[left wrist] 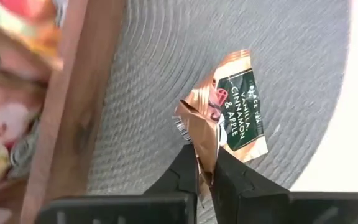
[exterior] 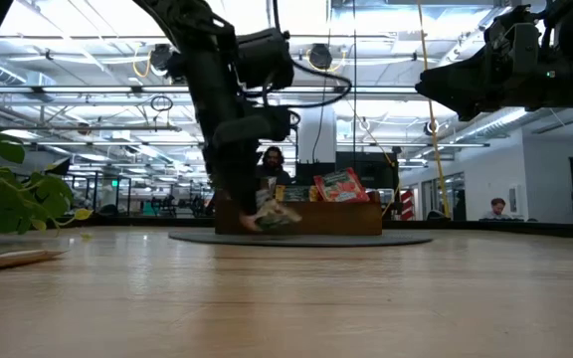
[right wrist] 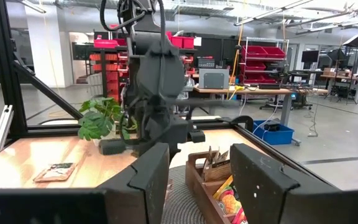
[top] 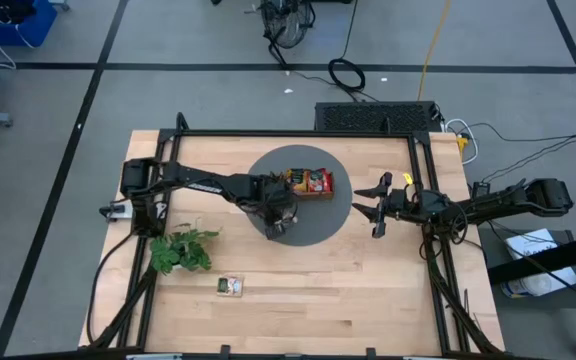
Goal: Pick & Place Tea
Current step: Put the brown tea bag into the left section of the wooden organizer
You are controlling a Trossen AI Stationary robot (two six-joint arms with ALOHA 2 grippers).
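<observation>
While right gripper (top: 376, 207) jaws gape, left gripper (left wrist: 205, 177) jaws pinch sachet (left wrist: 238, 109) reading "VANILLA CINNAMON & APPLE".

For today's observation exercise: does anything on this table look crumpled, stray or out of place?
Yes. The tea sachet pinched in the left hand on the grey mat is creased and folded at its corner. Another sachet lies alone on the bare wood, far from the tray.

Bright overhead lighting; glare whitens the left wrist view's corner, the tray (left wrist: 67, 118) edge there blurred
</observation>
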